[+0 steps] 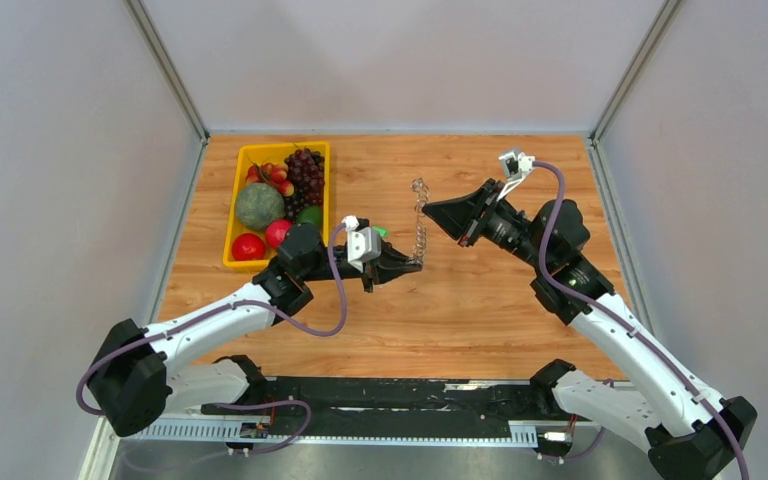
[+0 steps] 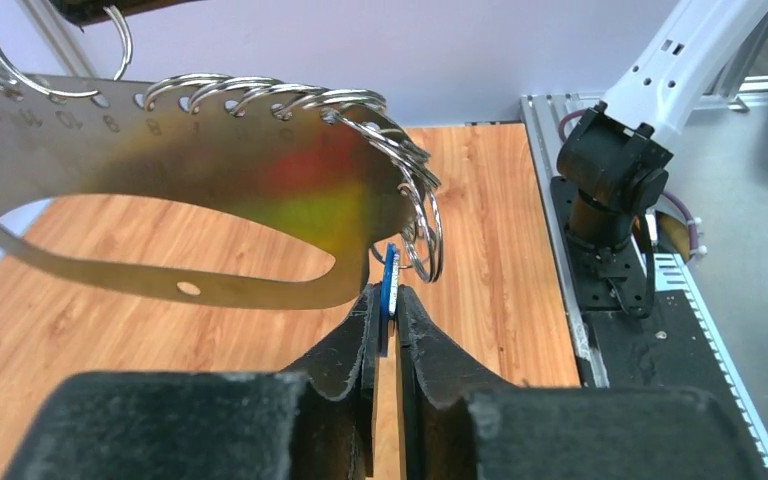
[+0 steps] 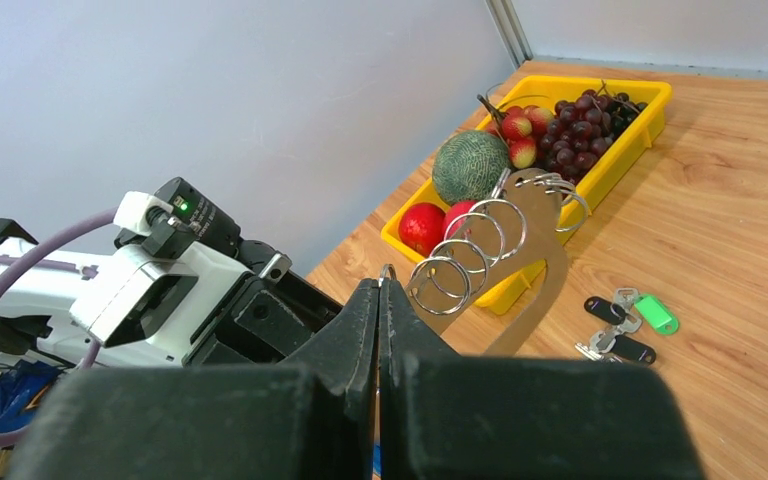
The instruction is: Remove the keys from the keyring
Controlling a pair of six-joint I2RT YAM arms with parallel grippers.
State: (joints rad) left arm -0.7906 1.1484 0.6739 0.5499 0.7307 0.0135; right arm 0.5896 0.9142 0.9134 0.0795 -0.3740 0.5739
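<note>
The keyring [image 1: 420, 225] is a silvery flat plate with a row of shiny linked rings, held in the air between my two grippers. It also shows in the left wrist view [image 2: 260, 190] and the right wrist view [image 3: 540, 235]. My left gripper [image 1: 418, 264] is shut on a blue key [image 2: 390, 275] that hangs from the rings at the lower end. My right gripper [image 1: 428, 208] is shut on a small ring [image 3: 387, 271] at the keyring's upper end. Loose keys with black heads [image 3: 605, 308] and a green head [image 3: 655, 312] lie on the table; the green one also shows in the top view [image 1: 381, 232].
A yellow bin [image 1: 243, 160] of fruit (melon, grapes, red fruits) stands at the back left of the wooden table, close behind my left arm. It also shows in the right wrist view [image 3: 610, 165]. Grey walls enclose the table on three sides.
</note>
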